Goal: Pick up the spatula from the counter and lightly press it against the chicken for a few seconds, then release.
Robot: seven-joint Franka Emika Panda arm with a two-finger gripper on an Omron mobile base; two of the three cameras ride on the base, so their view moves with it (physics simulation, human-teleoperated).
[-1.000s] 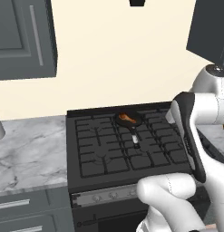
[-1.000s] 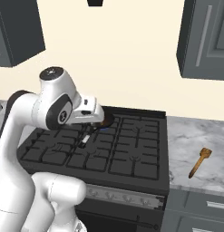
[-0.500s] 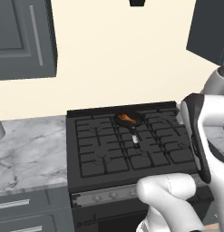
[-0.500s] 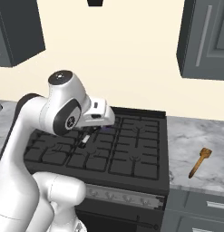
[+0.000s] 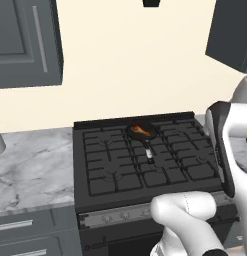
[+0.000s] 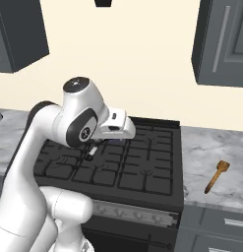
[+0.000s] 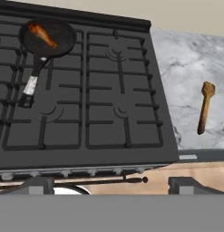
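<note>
Spatula (image 7: 206,106) lies on the surface (image 7: 186,59) right of the stove (image 7: 104,90), near its front edge; gripper (image 7: 114,183) spread wide, empty, well apart, so reach step, next probably lowering over the handle.

Rendered home kitchen: a black gas stove (image 5: 120,175) with burner grates, marble bench (image 5: 30,170) either side of the stove, grey wall cabinets (image 5: 25,45) above it, drawers (image 5: 25,227) beside its front.

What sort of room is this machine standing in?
A kitchen, computer-drawn by the look of it. A black gas stove carries a small pan with a piece of chicken, a wooden spatula lies on the marble counter beside it, and grey cabinets hang above.
</note>
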